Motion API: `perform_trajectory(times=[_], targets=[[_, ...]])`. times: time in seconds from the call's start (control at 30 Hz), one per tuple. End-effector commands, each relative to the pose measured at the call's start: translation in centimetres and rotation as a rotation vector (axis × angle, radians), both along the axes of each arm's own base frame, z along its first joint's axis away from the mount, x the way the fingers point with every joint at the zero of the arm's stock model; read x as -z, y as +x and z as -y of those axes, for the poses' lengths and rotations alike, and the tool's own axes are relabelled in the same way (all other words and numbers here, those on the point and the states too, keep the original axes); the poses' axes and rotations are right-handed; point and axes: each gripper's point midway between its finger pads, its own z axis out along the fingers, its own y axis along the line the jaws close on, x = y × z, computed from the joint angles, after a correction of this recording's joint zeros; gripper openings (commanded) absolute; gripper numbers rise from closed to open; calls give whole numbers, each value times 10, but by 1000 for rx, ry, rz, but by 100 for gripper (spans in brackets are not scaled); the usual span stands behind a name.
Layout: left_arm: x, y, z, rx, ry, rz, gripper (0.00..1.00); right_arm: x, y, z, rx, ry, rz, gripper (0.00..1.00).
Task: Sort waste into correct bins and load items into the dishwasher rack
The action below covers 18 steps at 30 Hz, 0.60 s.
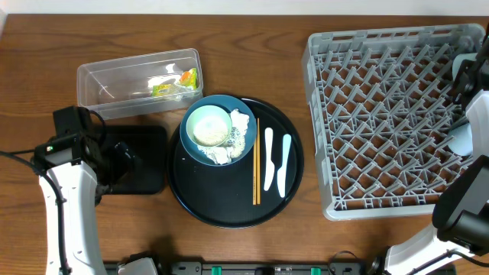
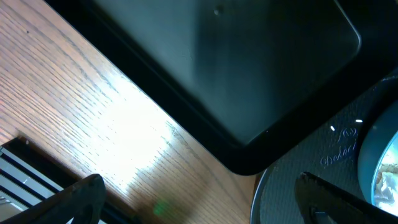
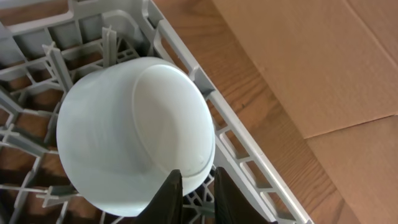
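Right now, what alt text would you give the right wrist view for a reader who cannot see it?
A pale cup lies tilted among the pegs at the edge of the grey dishwasher rack, the right pincer part open above its rim. Beyond the rack are wooden table and brown cardboard.

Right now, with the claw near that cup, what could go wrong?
The cup lies tilted beside the crate's edge wall, not gripped by the right claw; nudged, it might roll or tip out. Tissue scraps crowd the green bowl on the plate; lifting the bowl could scatter them.
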Motion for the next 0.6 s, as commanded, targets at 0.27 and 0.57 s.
perform_trajectory(times=[0.27,0.57], targets=[[1,-2,-2,-7,6,-8,98,-17,46,-70,-351,235,186,18],[1,-2,-2,-7,5,-9,98,-35,67,-64,-350,196,306,18]])
